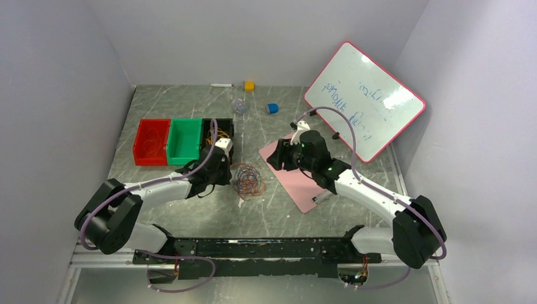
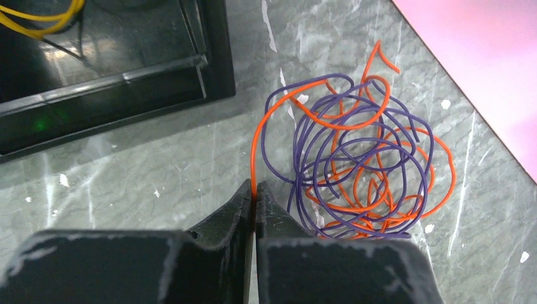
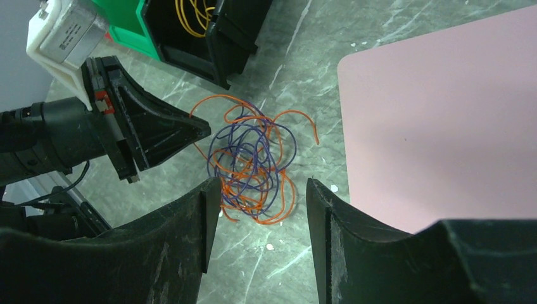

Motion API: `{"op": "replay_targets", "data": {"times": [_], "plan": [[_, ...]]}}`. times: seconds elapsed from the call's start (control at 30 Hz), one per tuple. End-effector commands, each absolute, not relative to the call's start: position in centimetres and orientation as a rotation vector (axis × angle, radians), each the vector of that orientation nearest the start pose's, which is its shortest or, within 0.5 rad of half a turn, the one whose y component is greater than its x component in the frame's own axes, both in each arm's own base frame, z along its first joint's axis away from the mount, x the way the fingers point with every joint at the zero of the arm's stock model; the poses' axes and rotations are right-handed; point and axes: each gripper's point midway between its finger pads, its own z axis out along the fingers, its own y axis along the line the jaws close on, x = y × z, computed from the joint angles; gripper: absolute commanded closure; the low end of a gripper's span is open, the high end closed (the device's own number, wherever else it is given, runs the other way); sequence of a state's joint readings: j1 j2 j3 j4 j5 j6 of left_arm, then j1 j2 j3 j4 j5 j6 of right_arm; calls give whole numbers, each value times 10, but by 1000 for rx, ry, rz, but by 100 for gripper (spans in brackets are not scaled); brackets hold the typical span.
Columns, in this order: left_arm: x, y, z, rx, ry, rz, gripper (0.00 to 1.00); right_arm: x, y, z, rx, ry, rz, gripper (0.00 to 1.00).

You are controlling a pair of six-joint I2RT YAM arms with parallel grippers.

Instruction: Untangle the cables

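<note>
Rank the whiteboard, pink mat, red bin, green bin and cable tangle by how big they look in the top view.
1. whiteboard
2. pink mat, partly covered
3. red bin and green bin: they look alike, so no ranking between them
4. cable tangle

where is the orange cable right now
Left wrist view: the orange cable lies tangled with the purple cable between the black bin and the pink mat, one strand pinched in the left gripper.
</note>
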State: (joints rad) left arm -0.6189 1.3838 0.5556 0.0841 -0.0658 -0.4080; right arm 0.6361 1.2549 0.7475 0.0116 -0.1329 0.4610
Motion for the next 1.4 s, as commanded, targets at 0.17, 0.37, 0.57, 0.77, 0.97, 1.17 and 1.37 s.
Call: {"op": "replay_targets", "data": {"times": [0.17,0.37,0.57,0.77,0.97,1.17,1.37], "plan": [[276,-215,115,275,2227,-324,93,276,262,178,-290,1933,896,42],[253,-254,166,442,2138,-395,93,277,266,193,-320,1822,913,38],[237,-291,219,551,2006,-476,93,269,273,200,-329,1757,913,36],[227,-316,243,643,1947,-494,93,264,267,210,-321,1692,883,35],[226,-327,271,668,1886,-533,93,264,260,223,-356,1623,838,33],[227,-330,295,679,1841,-550,93,262,267,240,-383,1560,881,33],[225,-338,305,710,1826,-577,93,263,278,233,-389,1585,926,33]]}}
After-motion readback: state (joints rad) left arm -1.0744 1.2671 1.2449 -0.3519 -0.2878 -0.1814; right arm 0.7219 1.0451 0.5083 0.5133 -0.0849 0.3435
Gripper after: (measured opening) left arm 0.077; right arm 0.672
